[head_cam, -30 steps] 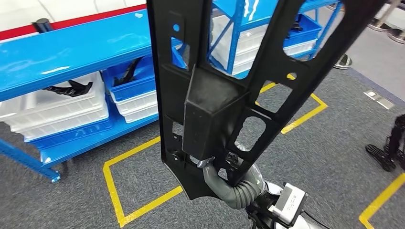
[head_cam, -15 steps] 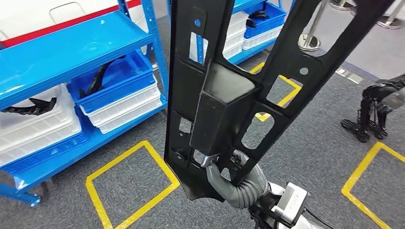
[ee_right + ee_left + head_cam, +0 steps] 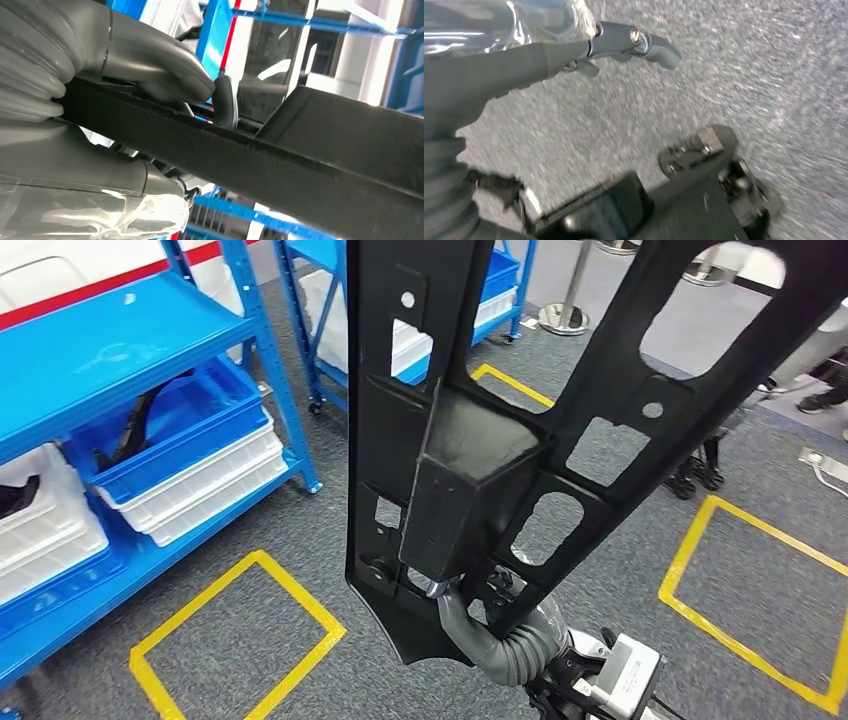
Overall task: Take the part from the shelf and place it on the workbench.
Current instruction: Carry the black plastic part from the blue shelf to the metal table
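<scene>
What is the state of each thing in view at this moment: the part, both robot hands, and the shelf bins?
Black part: upright, off the shelf, held near its lower end.
Right robot hand: grips the part's edge.
Left robot hand: holds nothing, hangs over grey carpet.
Blue bin: on the shelf, a dark part lying in it.
White bin: on the shelf, contents mostly out of frame.

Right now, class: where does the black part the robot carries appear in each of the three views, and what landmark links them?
Head view: black part fills the centre, held from below by the right hand.
Left wrist view: not in it.
Right wrist view: part crosses diagonally, gripped by the hand.
Shared landmark: blue shelving.
</scene>
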Controlling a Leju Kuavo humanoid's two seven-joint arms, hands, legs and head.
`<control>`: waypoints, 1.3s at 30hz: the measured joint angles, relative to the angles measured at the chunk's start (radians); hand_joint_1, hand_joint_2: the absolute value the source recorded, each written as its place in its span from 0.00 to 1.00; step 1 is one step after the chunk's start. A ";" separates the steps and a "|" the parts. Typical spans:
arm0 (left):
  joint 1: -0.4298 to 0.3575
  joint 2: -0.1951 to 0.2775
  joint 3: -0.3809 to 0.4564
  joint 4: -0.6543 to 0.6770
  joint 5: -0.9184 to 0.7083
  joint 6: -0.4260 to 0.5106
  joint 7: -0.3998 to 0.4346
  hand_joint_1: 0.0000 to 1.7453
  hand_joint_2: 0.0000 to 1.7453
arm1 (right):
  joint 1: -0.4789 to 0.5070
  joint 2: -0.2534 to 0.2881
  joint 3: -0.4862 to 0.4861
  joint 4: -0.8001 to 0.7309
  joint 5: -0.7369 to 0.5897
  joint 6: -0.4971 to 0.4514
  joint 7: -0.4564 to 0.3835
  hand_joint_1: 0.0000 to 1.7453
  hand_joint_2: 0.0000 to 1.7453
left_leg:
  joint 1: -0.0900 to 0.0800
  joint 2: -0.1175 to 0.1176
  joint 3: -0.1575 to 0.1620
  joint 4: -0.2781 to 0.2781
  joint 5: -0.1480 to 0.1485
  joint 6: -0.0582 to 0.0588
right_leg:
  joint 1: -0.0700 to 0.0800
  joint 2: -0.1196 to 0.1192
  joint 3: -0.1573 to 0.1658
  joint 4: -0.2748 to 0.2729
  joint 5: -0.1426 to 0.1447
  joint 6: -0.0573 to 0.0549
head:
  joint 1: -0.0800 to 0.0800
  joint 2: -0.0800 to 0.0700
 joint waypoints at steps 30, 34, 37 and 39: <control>0.004 0.046 -0.004 0.000 0.025 0.005 0.024 0.00 1.00 | 0.033 0.002 -0.013 0.001 -0.008 -0.012 -0.051 1.00 1.00 | -0.002 -0.012 -0.001 0.010 -0.007 0.001 | -0.003 0.003 0.000 -0.018 0.012 0.000 | 0.003 0.000; 0.005 0.049 -0.005 0.000 0.020 0.002 0.031 0.00 1.00 | 0.066 -0.002 -0.024 -0.004 0.005 -0.029 -0.058 1.00 1.00 | -0.001 0.036 0.006 0.010 -0.014 -0.008 | -0.015 -0.032 0.059 -0.124 0.086 0.007 | 0.003 0.000; 0.003 0.053 -0.006 0.000 0.006 -0.010 0.036 0.00 1.00 | 0.084 -0.003 -0.033 -0.014 0.019 -0.046 -0.067 1.00 1.00 | -0.008 0.065 0.014 0.012 -0.025 -0.026 | -0.002 -0.077 0.134 -0.268 0.124 -0.006 | 0.002 0.000; -0.001 0.057 -0.009 0.000 -0.004 -0.018 0.043 0.00 1.00 | 0.102 -0.004 -0.036 -0.020 0.025 -0.059 -0.073 1.00 1.00 | -0.009 0.085 0.018 0.010 -0.029 -0.037 | 0.003 -0.060 0.131 -0.274 0.121 -0.023 | 0.001 0.000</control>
